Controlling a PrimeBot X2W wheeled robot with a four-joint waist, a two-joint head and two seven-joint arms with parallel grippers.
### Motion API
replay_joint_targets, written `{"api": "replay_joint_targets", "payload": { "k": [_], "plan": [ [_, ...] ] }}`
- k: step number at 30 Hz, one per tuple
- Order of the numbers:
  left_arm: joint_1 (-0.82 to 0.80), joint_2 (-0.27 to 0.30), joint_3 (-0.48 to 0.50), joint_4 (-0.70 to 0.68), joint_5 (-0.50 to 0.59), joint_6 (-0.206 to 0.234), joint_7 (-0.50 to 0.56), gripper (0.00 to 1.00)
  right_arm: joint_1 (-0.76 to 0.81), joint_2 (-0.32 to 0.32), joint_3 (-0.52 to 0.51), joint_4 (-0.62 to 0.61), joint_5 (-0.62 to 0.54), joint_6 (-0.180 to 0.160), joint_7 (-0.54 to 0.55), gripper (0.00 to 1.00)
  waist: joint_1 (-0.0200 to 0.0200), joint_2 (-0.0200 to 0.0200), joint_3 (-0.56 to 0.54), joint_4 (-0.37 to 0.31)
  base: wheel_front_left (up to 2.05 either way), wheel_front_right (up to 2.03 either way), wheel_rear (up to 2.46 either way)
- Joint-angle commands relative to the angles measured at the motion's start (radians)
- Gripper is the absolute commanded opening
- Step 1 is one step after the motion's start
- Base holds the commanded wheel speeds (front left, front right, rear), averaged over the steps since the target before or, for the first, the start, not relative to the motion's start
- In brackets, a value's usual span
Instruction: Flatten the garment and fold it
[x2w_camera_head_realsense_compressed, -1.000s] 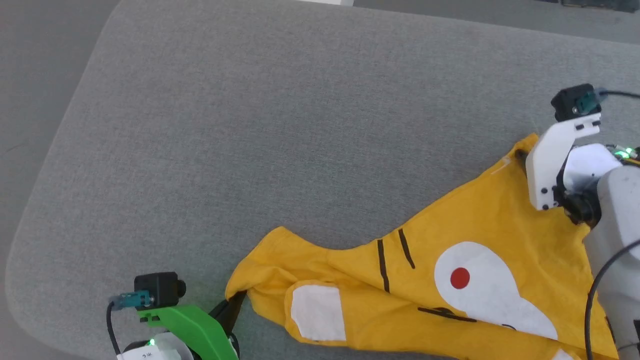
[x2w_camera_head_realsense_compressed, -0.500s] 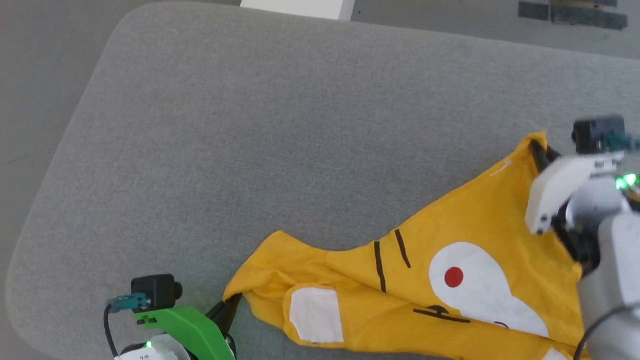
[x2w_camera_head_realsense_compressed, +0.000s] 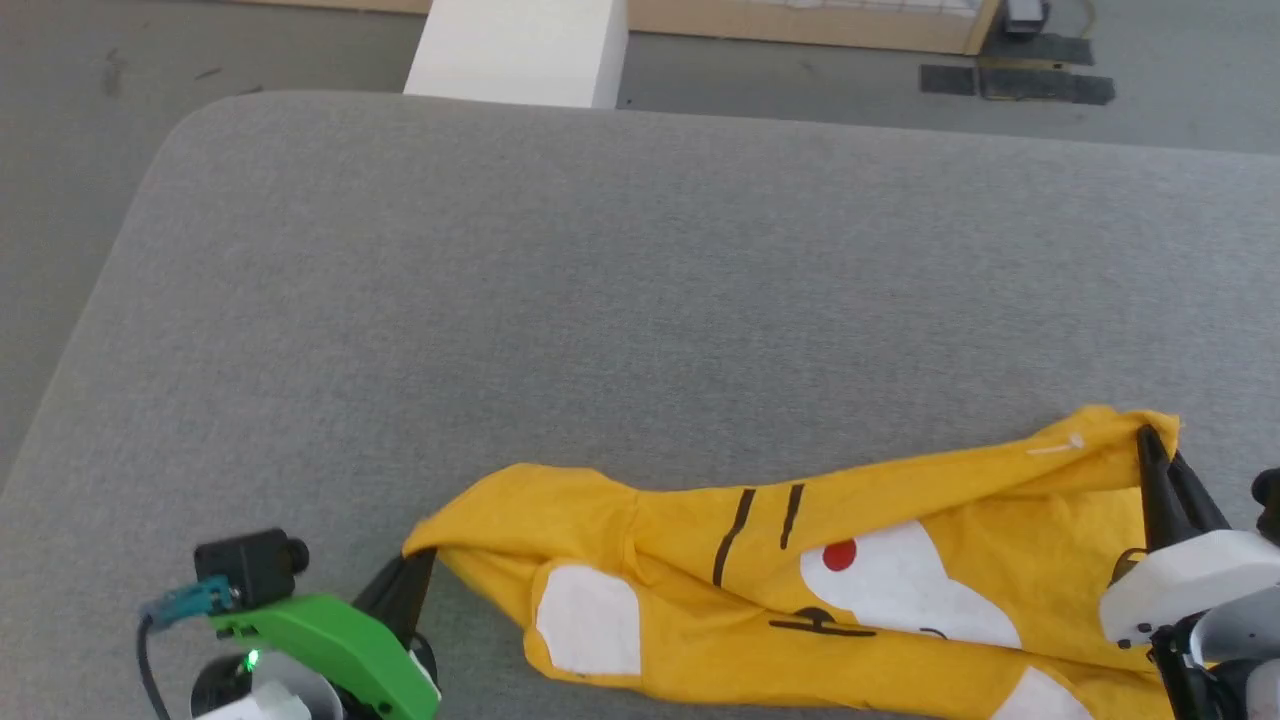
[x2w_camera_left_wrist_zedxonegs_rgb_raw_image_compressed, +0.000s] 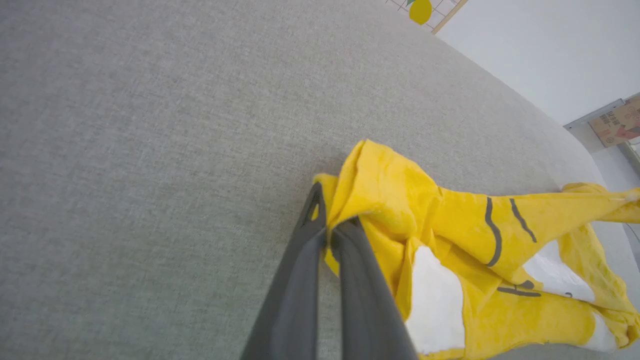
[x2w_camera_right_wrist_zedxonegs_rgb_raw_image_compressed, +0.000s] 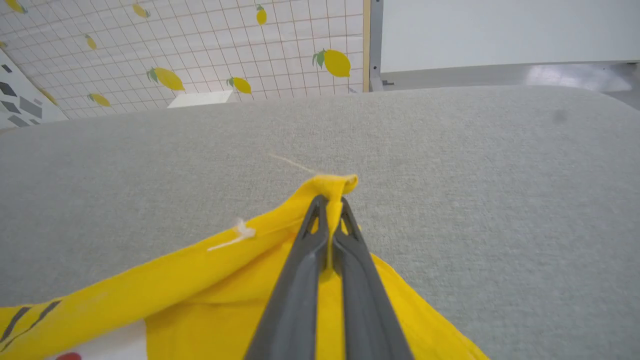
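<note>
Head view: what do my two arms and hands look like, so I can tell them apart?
Left hand: two long dark grey tapered fingers, on a bright green bracket carrying a small black camera with a teal plug and black cable; a green light glows below. Right hand: the same dark fingers, on a white bracket.

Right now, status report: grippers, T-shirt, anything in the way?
Left gripper shut on yellow T-shirt corner. Right gripper shut on opposite corner. T-shirt rumpled, unfolded. Nothing blocking on table.
</note>
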Motion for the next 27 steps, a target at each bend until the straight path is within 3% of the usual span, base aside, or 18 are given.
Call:
{"api": "replay_joint_targets", "payload": {
  "k": [1,6,14,21,27],
  "plan": [
    [-0.03,0.001,0.009,-0.01,-0.01,-0.016,-0.013,0.0,0.009,0.004,-0.004,-0.026,0.007,-0.001,0.012,0.0,0.0,0.0,-0.025,-0.032,0.0,0.0,0.0],
    [-0.158,-0.008,0.044,-0.051,-0.045,-0.043,-0.034,0.0,-0.016,-0.037,0.006,-0.127,0.0,-0.001,0.095,0.0,0.0,0.0,-0.032,-0.059,0.0,0.0,0.0],
    [-0.53,-0.017,0.092,-0.048,-0.12,-0.048,0.021,0.0,-0.271,-0.211,0.102,-0.21,0.014,-0.001,0.259,0.0,0.0,0.0,0.05,-0.111,0.0,0.0,0.0],
    [-0.941,0.008,0.109,0.072,-0.047,0.004,0.038,0.0,-0.638,-0.322,0.222,-0.182,0.045,-0.001,0.372,0.0,0.0,0.0,0.22,-0.154,0.0,0.0,0.0],
    [-1.278,-0.005,0.141,0.198,-0.004,0.054,-0.007,0.0,-0.947,-0.357,0.289,-0.066,0.038,-0.001,0.391,0.0,0.0,0.0,0.345,-0.179,0.0,0.0,0.0]
  ]
}}
